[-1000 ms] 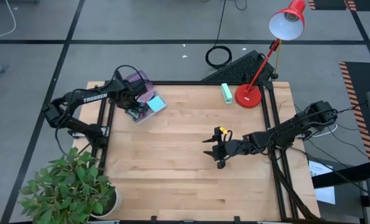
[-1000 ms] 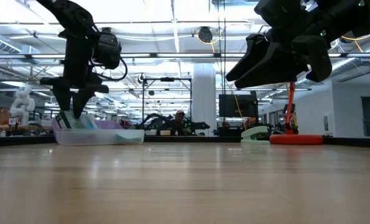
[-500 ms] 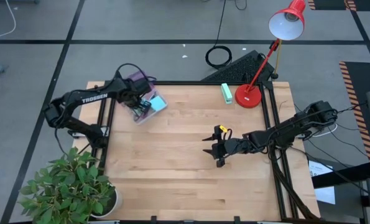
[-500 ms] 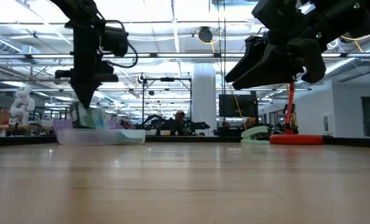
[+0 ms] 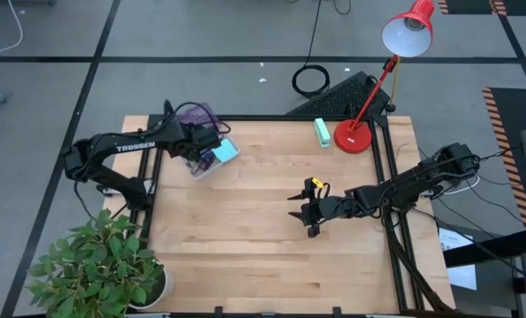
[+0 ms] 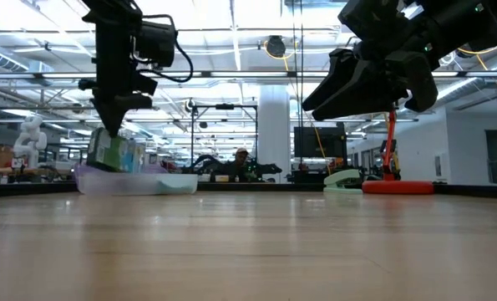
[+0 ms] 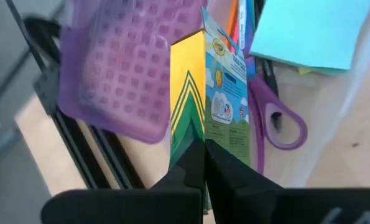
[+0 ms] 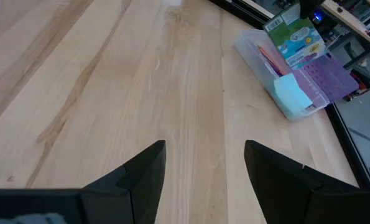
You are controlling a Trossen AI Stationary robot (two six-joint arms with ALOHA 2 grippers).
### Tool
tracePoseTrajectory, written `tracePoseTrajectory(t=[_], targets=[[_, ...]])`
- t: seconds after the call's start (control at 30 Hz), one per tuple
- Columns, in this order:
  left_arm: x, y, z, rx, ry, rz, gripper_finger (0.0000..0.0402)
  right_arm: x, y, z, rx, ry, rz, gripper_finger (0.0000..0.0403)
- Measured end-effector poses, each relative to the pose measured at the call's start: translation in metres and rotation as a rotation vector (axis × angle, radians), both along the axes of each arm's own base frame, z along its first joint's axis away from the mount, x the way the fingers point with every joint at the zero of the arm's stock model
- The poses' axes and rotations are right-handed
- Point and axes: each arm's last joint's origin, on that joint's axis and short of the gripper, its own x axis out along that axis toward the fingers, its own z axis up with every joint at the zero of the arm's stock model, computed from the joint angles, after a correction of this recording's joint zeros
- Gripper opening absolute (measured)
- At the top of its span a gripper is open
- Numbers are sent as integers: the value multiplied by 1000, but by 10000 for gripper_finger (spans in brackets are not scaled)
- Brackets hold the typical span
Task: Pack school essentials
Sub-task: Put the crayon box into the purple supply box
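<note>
At the far-left corner of the wooden tabletop (image 5: pixel 245 256), the left pincer (image 5: pixel 211 145) hangs over a clear plastic case (image 6: pixel 135 181) with a purple lid (image 7: pixel 119 68), its fingers drawn together on the top edge of the yellow-green crayon box (image 7: pixel 209 118), which is held tilted over the case in the low view. Beside the box in the left wrist view lie the purple-handled scissors (image 7: pixel 275 121), the light-blue sticky-note pad (image 7: pixel 306 31) and a glimpse of the orange pencil (image 7: pixel 234 22); the pens and eraser cannot be made out. The case sits close to the tabletop's left and far edges, its lid overhanging the dark frame rail (image 7: pixel 91 155) that borders the wood. The right pincer (image 5: pixel 303 212) hovers above the middle of the tabletop, well apart from the case, fingers spread wide with bare wood showing between them in the right wrist view. Along the far edge stand the red desk lamp (image 5: pixel 369 79), its base near the far-right corner, and just to its left the mint-green oblong block (image 5: pixel 322 132). A broad stretch of open wood runs across the centre and near side. A potted plant (image 5: pixel 99 265) stands off the near-left corner, and cables (image 5: pixel 404 256) trail past the right edge.
</note>
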Motion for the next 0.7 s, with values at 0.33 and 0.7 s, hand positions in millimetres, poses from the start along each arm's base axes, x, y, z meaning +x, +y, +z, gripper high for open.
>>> tracePoseTrajectory(t=[0.33,0.7], targets=[[17,-29,1,214,128,-250,3,2,-4,1,3,-14,-15,212],[28,-55,-27,371,385,-475,1,2,-4,1,5,-14,-18,212]])
